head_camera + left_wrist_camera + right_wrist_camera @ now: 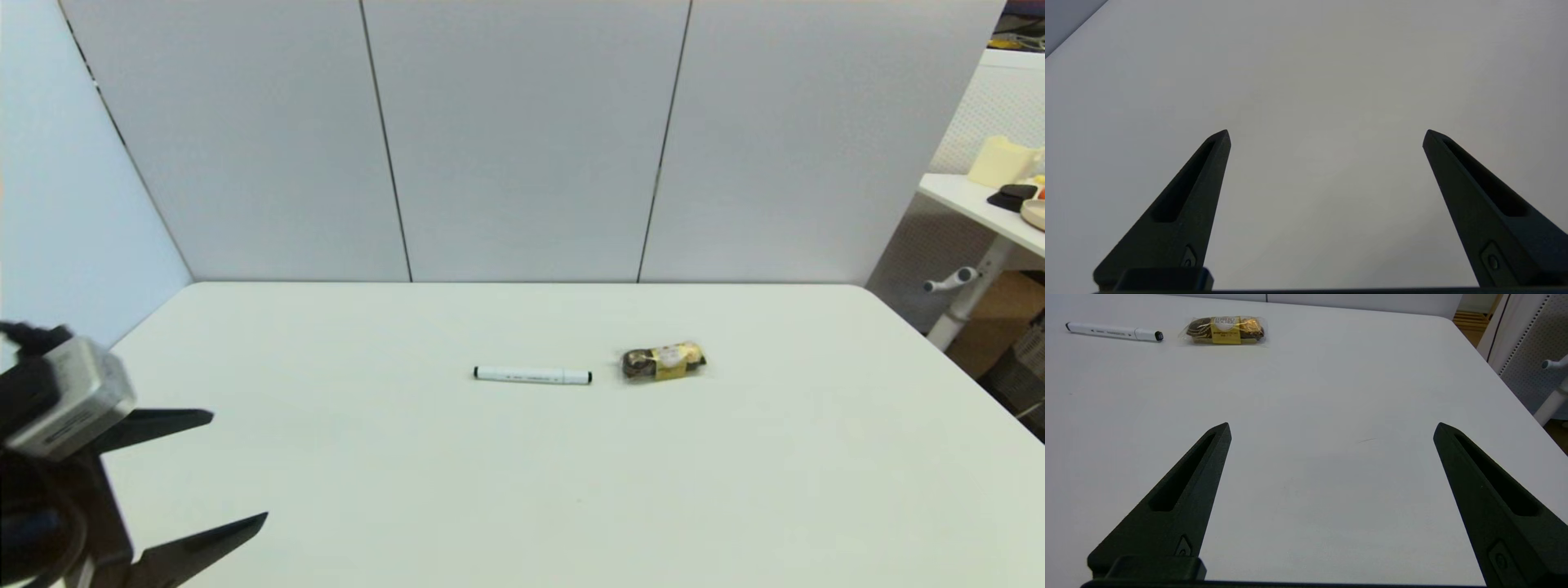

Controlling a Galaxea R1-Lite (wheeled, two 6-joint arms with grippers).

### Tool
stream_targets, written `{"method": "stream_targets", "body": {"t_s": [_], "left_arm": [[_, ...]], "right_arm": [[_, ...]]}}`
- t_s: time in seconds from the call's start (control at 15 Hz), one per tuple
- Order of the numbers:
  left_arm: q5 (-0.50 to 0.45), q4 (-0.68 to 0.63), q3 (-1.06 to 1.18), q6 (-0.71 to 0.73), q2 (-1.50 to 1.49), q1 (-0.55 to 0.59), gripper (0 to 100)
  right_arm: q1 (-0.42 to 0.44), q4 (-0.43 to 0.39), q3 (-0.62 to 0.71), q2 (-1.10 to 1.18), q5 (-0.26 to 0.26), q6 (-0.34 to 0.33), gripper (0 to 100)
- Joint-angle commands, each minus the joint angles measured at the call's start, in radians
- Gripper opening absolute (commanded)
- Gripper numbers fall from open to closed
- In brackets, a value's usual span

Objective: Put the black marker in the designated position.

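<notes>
Lying flat, white-barrelled black marker (pixel 532 376), black-tipped.

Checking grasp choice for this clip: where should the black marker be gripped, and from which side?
Grip the black marker mid-barrel from above, fingers closing across its width: it lies flat, lengthwise left-right, apart from the snack packet. The open left gripper seems the likelier arm.

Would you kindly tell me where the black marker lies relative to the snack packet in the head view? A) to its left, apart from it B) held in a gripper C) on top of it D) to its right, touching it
A: the black marker lies flat on the table, left of the snack packet, with bare tabletop between them.
</notes>
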Motion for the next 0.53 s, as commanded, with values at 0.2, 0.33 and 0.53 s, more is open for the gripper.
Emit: {"method": "stream_targets", "body": {"t_s": [0.2, 0.33, 0.53], "left_arm": [[-0.004, -0.234, 0.395, -0.194, -0.591, 0.156, 100], [-0.004, -0.242, 0.433, -0.226, -0.711, 0.183, 100], [-0.003, -0.242, 0.482, -0.263, -0.848, 0.211, 100]], "right_arm": [[0.0, 0.0, 0.0, 0.001, 0.001, -0.001, 100], [0.0, 0.0, 0.0, 0.001, 0.001, -0.001, 100], [0.0, 0.0, 0.0, 0.001, 0.001, -0.001, 100]]}}
